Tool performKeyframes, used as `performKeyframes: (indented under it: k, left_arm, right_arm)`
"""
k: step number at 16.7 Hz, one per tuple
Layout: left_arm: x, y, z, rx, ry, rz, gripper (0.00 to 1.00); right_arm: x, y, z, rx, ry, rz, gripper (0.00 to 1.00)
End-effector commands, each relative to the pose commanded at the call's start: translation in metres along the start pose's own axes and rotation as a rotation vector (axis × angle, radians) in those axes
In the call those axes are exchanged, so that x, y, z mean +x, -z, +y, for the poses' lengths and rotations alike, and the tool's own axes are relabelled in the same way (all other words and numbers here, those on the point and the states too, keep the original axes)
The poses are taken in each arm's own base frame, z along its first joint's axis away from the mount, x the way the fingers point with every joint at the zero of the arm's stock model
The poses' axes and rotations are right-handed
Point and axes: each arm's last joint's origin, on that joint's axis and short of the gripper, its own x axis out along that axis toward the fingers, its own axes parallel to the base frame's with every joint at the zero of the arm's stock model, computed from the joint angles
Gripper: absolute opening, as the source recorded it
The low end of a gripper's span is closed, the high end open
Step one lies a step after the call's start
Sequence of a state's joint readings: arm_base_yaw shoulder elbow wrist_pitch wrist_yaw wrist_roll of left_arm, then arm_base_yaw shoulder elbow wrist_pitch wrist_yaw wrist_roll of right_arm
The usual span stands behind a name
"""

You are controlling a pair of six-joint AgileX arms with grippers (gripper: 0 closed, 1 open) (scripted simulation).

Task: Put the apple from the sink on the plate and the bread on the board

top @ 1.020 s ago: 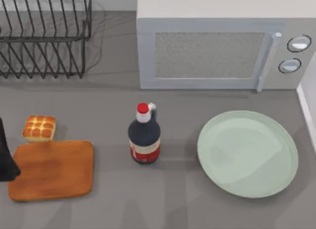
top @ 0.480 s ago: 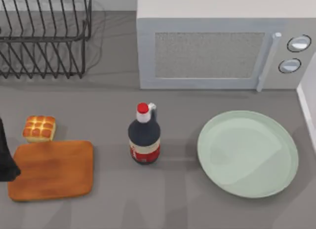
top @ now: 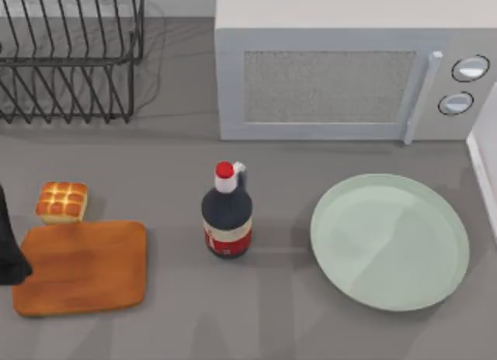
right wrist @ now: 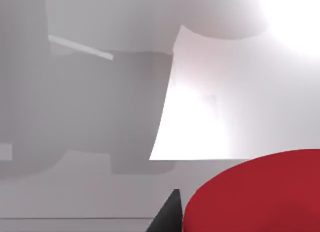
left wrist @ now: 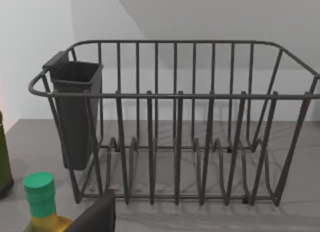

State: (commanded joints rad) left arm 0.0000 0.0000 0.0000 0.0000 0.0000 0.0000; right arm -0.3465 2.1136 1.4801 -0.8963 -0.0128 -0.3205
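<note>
Apple (right wrist: 255, 192): red and rounded, very close to the right wrist camera, next to a dark finger tip (right wrist: 167, 214). Probably the right arm is down at the sink with it. Whether the fingers are clamped on it or spread beside it, cannot tell. Judgement: light, firm, smooth skin, will roll, so grip across the widest part with fingers on opposite sides and set it down gently, or it rolls over the plate's rim.

Plate (top: 446, 278): pale green, raised rim, on the table at the right of the top view, nothing on it. Apple not placed yet.

Bread (top: 61, 202): small glazed bun on the table at the left, just beyond the far edge of the board (top: 81, 268), touching or nearly so, not on it. Judgement: soft and light, squashes easily; pinch the paler sides low and lightly, not the glossy top.

Left arm: a dark part (top: 9, 247) shows at the left edge of the top view, beside the board. Its wrist camera looks roughly level at the dish rack (left wrist: 175, 142), with a green-capped bottle (left wrist: 40, 202) near. Finger state cannot tell. Looks parked.

Dark bottle (top: 227, 216) stands between board and plate; microwave (top: 349, 81) behind. Neither blocks a short hop from bun to board.
</note>
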Motion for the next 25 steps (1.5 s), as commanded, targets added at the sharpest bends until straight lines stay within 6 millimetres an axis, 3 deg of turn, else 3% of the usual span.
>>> performKeyframes:
  k: [6,10,15,19,22,25]
  left_arm:
    - [0.000,0.000,0.000,0.000,0.000,0.000,1.00]
    - [0.000,0.000,0.000,0.000,0.000,0.000,1.00]
    - [0.000,0.000,0.000,0.000,0.000,0.000,1.00]
    - [0.000,0.000,0.000,0.000,0.000,0.000,1.00]
    - [0.000,0.000,0.000,0.000,0.000,0.000,1.00]
    - [0.000,0.000,0.000,0.000,0.000,0.000,1.00]
  right_arm:
    - [-0.008,-0.002,0.002,0.005,0.007,-0.017,0.00]
    - [-0.060,-0.010,0.026,0.064,0.049,-0.132,0.00]
    - [-0.144,-0.001,0.087,0.165,0.050,-0.308,0.00]
    - [-0.191,0.023,0.144,0.196,-0.011,-0.383,0.00]
    - [-0.197,0.039,0.187,0.169,-0.058,-0.347,0.00]
    - [-0.177,0.048,0.230,0.109,-0.073,-0.234,0.00]
